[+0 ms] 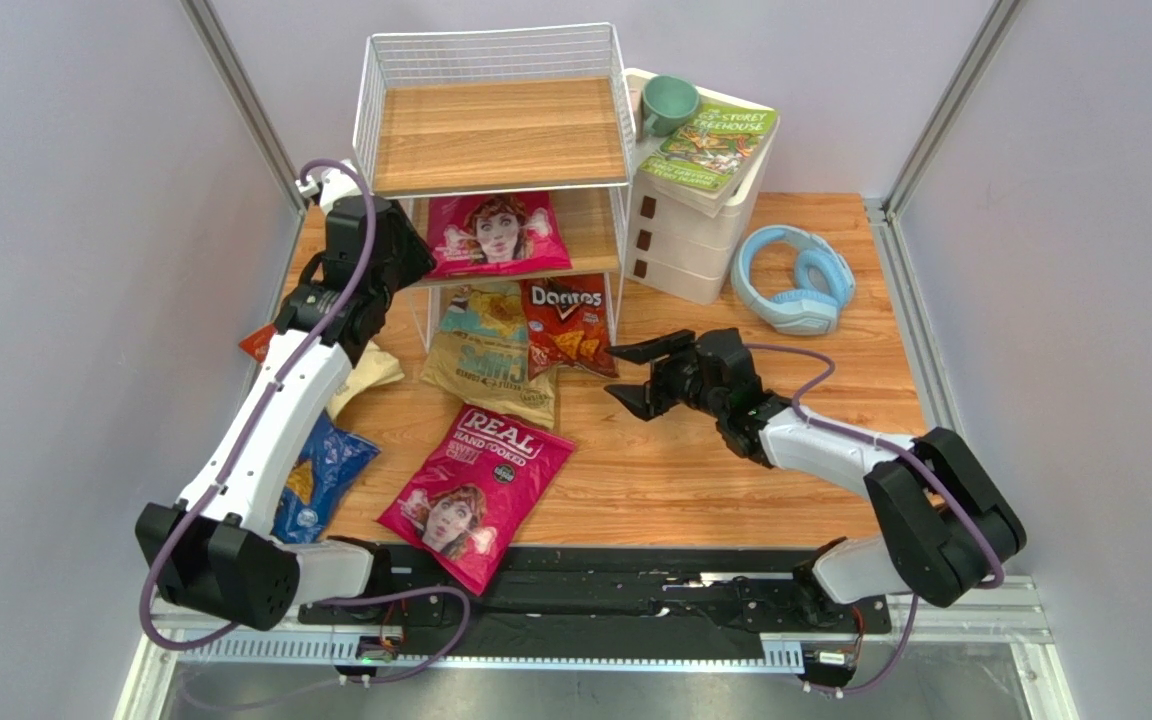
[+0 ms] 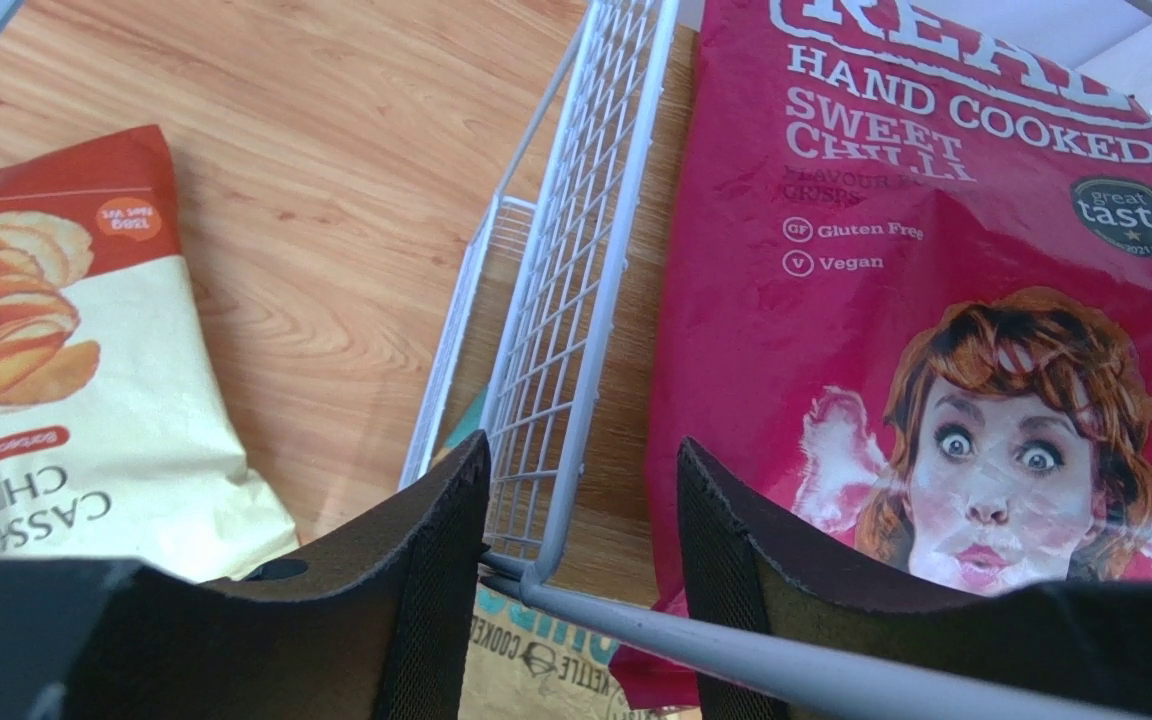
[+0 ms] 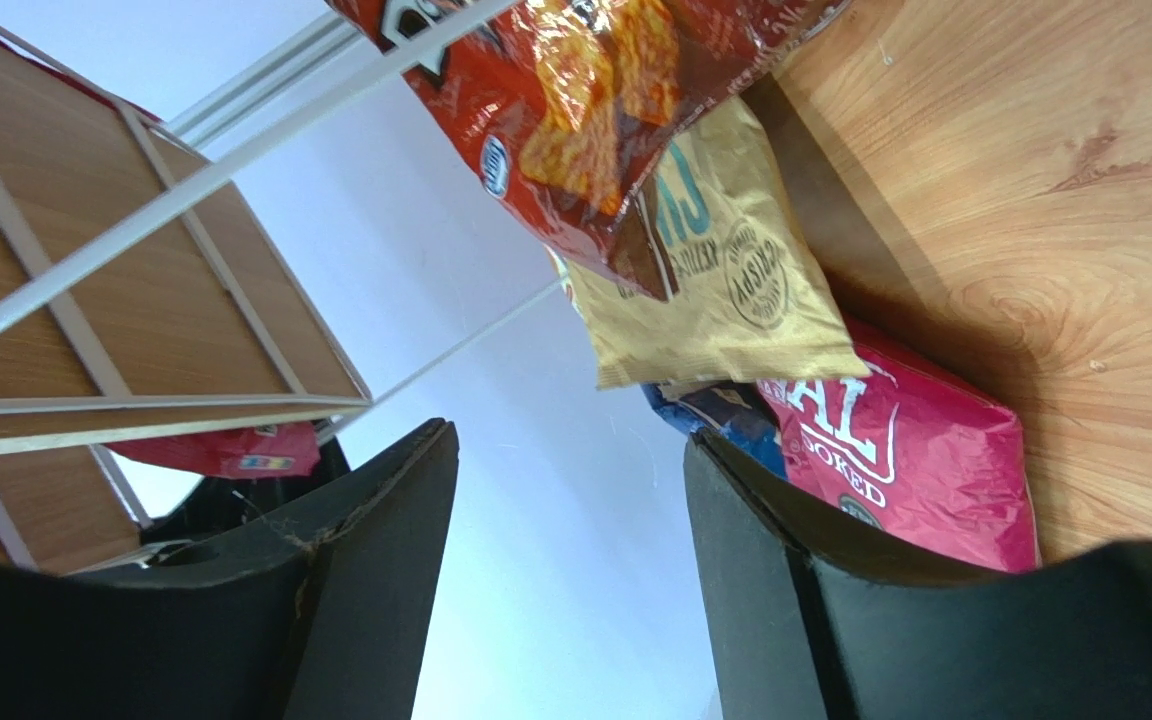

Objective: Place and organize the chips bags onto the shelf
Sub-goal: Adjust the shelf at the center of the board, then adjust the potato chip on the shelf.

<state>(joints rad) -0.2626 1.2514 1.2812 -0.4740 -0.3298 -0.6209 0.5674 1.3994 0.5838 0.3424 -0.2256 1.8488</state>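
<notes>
Magenta foil chips bag (image 1: 497,233) is lying on wire shelf's (image 1: 369,113) wooden tier (image 1: 587,233); left gripper (image 2: 582,473), right gripper (image 1: 630,375) hovering, jaws spread.

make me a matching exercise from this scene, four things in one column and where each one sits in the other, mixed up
Things
1. green mug
2. blue headphones
3. red Doritos bag
4. blue Doritos bag

Places
A. on the table, partly under the left arm
B. on top of the white drawer unit, next to the green book
C. at the bottom of the shelf, beside the tan bag
D. on the table, beside the drawer unit

Pairs: 1-B, 2-D, 3-C, 4-A
</notes>
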